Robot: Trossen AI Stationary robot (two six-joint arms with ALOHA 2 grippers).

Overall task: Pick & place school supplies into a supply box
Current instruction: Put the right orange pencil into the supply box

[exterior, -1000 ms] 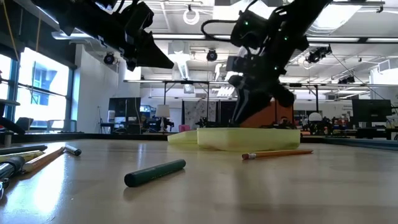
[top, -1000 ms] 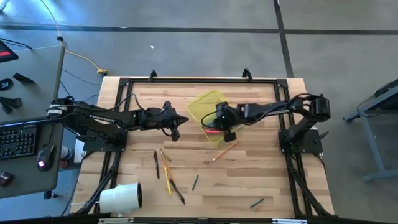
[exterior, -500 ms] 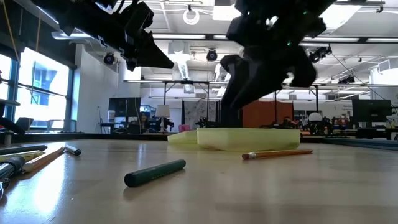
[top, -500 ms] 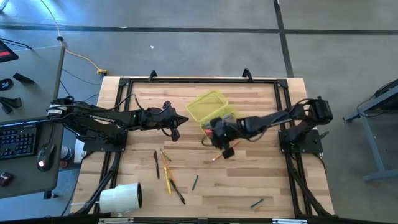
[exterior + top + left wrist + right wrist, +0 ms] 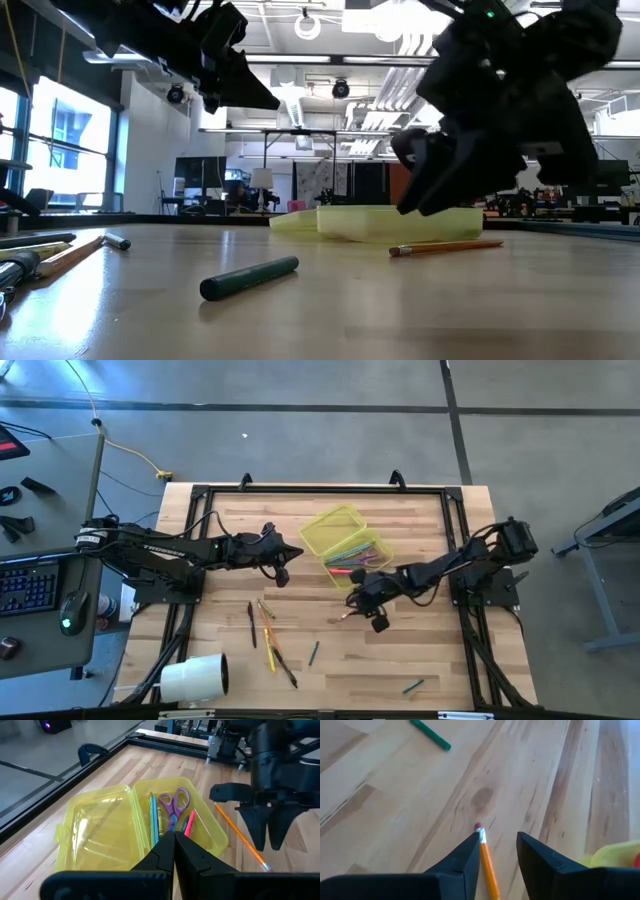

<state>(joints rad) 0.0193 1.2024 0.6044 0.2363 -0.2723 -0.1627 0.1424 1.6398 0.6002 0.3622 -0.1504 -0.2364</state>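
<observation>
No brand, label or writing readable anywhere. Pale wooden desk [image 5: 230, 530] with plank seams and a black frame along its edges, standing on a grey concrete floor; beyond it in the low view, a large hall with white ceiling lights, windows on one side and far-off equipment. Yellow-green see-through supply box [image 5: 345, 545] lying open near the middle of the desk, lid flat beside the tray; inside the tray, purple-handled scissors [image 5: 174, 804], a green pencil, a yellow pencil and a pink pen side by side. Orange pencil [image 5: 488, 865] with a pink eraser lying on the bare wood just beside the box. Right gripper [image 5: 365, 605] low over that pencil, fingers [image 5: 462, 860] apart and released, one on each side of the eraser end, grasping nothing. Left gripper [image 5: 283, 565] raised above the desk on the other side of the box, fingers [image 5: 165, 857] clenched together and empty. Loose cluster of black, yellow and green pens and pencils [image 5: 268, 640] on the near part of the desk, one green marker [image 5: 250, 277] apart from them and another [image 5: 412, 685] near the right corner. White roll [image 5: 195, 678] at the near left corner.
</observation>
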